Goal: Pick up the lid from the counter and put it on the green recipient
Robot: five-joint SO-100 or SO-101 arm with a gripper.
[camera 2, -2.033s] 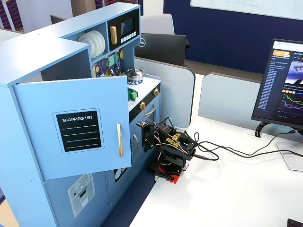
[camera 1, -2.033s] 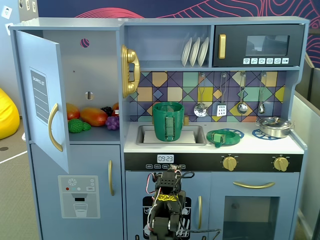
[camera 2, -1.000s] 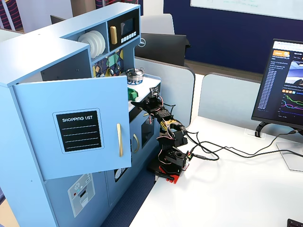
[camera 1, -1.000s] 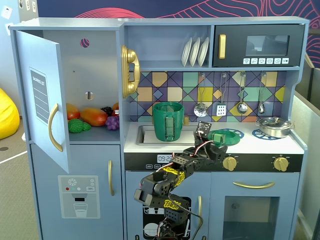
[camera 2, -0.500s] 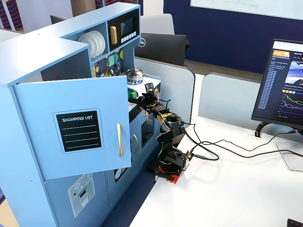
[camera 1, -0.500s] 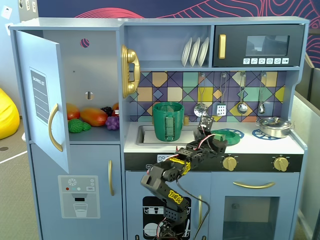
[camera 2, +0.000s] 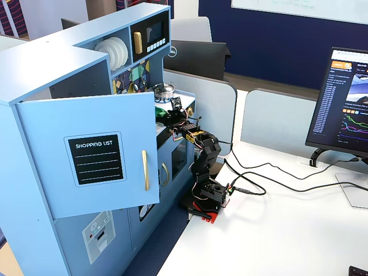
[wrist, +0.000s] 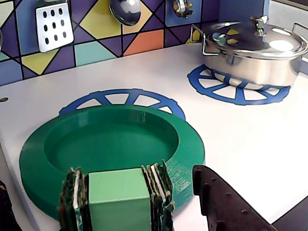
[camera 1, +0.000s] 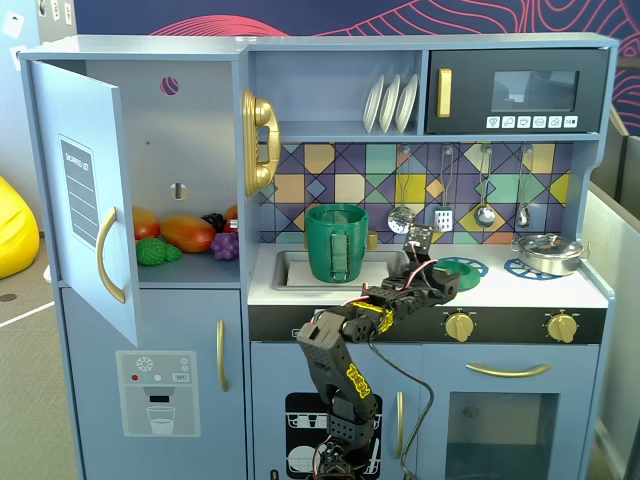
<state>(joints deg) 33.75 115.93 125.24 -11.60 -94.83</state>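
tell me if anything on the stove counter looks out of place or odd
One thing: the green lid lies on the counter over a blue burner ring, hollow side up, while the green pot stands uncovered in the sink. The end effector is at the lid's near rim. Nothing looks spilled or broken.

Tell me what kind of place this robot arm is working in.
Most likely an office with a children's play kitchen set against a white desk. A computer monitor and grey partitions stand behind it, while the kitchen has a toy microwave, hanging utensils and a small silver pot.
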